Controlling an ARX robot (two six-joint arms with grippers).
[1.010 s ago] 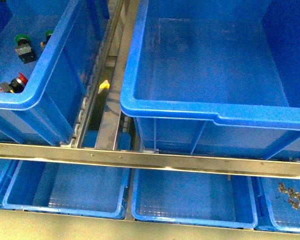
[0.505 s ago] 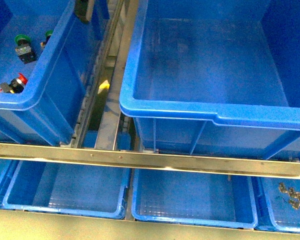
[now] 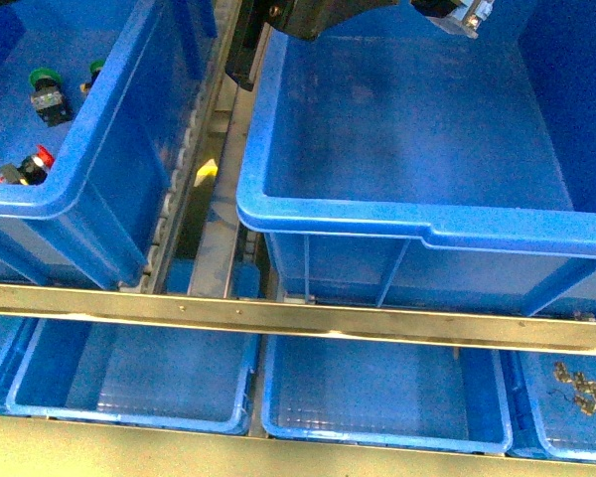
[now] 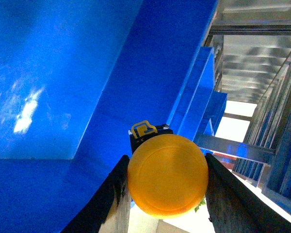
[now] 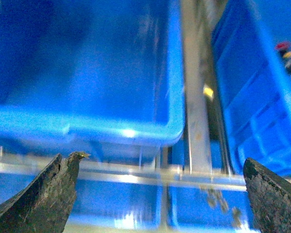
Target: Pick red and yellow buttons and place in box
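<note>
My left gripper [image 4: 168, 196] is shut on the yellow button [image 4: 168, 174]; its round yellow cap fills the space between the two dark fingers [image 4: 114, 204]. The smooth blue wall of the box [image 4: 63, 73] lies behind it. In the front view my left arm [image 3: 298, 20] reaches over the back of the large deep blue box [image 3: 377, 221], whose inside shows no buttons. The red button [image 3: 42, 159] lies in the blue crate [image 3: 99, 129] on the left. My right gripper [image 5: 157, 194] is open and empty, looking down on the box rim [image 5: 111, 131]; that view is blurred.
Two green-capped switches [image 3: 45, 81] lie in the left crate. A metal rail [image 3: 278, 316] crosses below the crates. Shallow blue trays [image 3: 377, 393] sit under it; the right one holds small metal parts [image 3: 581, 388].
My left arm has come into the front view at the top, moving right from the left crate to over the back of the box. The red button has not moved.
</note>
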